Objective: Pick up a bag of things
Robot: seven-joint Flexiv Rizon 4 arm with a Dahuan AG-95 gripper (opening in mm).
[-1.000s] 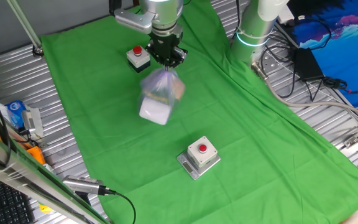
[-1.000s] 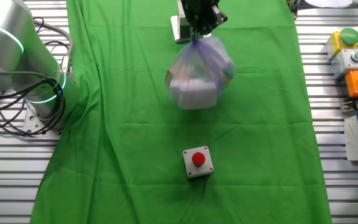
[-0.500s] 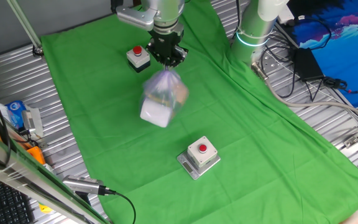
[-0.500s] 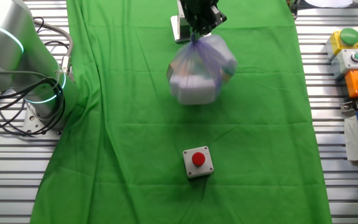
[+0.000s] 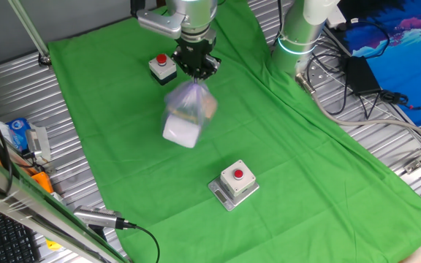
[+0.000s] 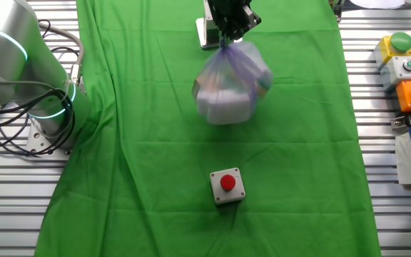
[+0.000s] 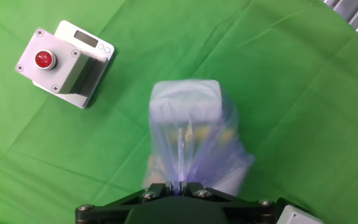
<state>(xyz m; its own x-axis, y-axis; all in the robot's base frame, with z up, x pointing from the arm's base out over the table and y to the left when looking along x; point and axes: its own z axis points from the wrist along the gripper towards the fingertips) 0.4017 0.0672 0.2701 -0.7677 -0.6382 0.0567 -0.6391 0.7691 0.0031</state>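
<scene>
The bag of things (image 5: 186,115) is a clear crinkly plastic bag with white, yellow and purple-pink items inside. It hangs in the air above the green cloth, blurred by motion. My gripper (image 5: 195,71) is shut on the bag's gathered top and holds it clear of the table. In the other fixed view the bag (image 6: 228,86) hangs below my gripper (image 6: 227,37). In the hand view the bag (image 7: 188,134) dangles straight below my gripper (image 7: 180,186), with its neck pinched between the jaws.
A grey box with a red button (image 5: 162,67) stands behind the gripper, seen also in the other fixed view (image 6: 206,30). A second one (image 5: 234,183) sits nearer the front and shows in the other views (image 6: 227,186) (image 7: 62,61). A green cloth (image 5: 123,146) covers the table. The robot base (image 5: 298,36) stands at the right.
The bag swings a little under the gripper, first right then back left. The gripper holds it at about the same height.
</scene>
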